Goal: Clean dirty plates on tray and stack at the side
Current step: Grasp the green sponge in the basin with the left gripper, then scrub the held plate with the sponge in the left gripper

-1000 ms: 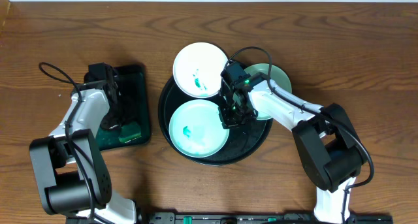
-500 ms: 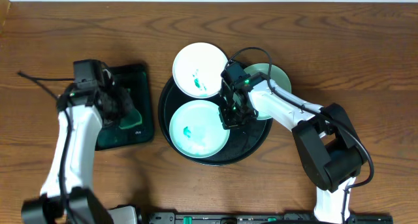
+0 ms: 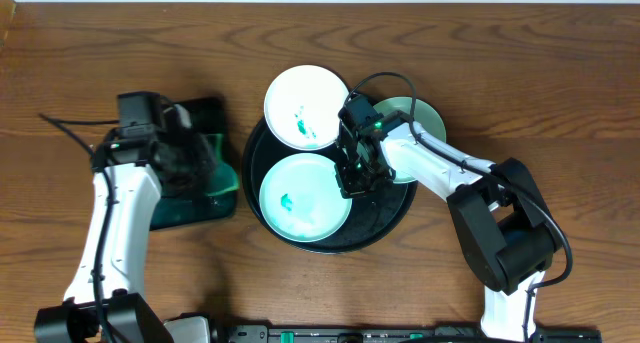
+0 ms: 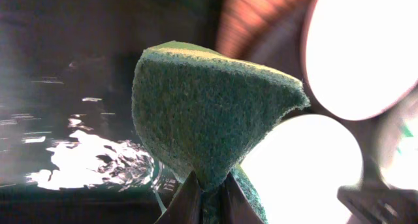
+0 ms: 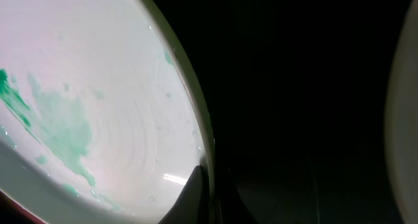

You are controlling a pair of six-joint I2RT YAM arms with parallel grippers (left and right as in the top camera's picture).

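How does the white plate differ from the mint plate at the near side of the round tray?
The white plate is white, the mint plate pale green. The white plate overhangs the far rim of the round tray; the mint plate lies wholly inside it. The right gripper pinches the mint plate's right edge; no gripper holds the white plate. Both carry teal smears.
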